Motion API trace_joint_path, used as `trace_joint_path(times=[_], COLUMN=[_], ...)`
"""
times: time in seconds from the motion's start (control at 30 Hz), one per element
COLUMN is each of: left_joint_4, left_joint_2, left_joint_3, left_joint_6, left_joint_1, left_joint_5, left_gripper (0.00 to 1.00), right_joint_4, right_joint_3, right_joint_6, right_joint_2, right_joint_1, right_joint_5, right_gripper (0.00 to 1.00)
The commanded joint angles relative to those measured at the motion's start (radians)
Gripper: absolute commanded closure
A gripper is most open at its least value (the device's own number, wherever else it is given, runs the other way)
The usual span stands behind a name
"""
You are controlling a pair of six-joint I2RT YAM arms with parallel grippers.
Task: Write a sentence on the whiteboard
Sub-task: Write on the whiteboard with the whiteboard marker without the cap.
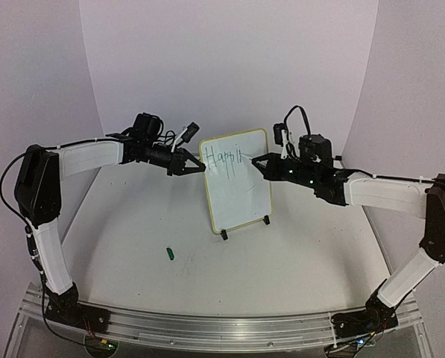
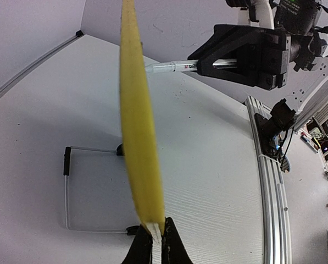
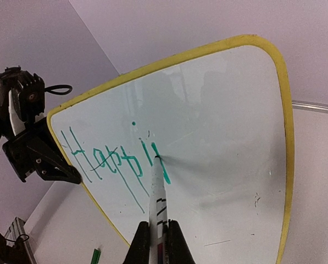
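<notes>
Yellow whiteboard edge in L gripper; R gripper presses marker.

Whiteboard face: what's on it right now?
Green lettering, roughly "Happi", upper left on the whiteboard; the marker in the right gripper touches the last stroke, covering part of it.

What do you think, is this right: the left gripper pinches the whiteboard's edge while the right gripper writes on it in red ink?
Not quite. The lettering is green, not red; the right wrist view shows it. The left gripper does pinch the whiteboard by its edge while the right gripper writes with the marker.
</notes>
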Motion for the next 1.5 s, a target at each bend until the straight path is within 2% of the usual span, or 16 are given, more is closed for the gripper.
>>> trace_joint_path(times=[0.0, 1.03, 1.47], left_joint_4=[-0.063, -0.066, -0.066], left_joint_2=[0.02, 0.018, 0.018], left_joint_3=[0.015, 0.015, 0.017], left_joint_6=[0.026, 0.026, 0.027], left_joint_1=[-0.006, -0.006, -0.006], left_joint_5=[-0.005, -0.008, -0.005], left_gripper=[1.0, 1.0, 1.0], right_joint_4=[0.039, 0.037, 0.029], right_joint_3=[0.05, -0.003, -0.05], right_joint_6=[-0.008, -0.003, 0.01], right_joint_2=[-0.014, -0.039, -0.04], right_joint_1=[0.003, 0.004, 0.003], right_joint_5=[0.012, 0.11, 0.086], right_gripper=[1.0, 1.0, 1.0])
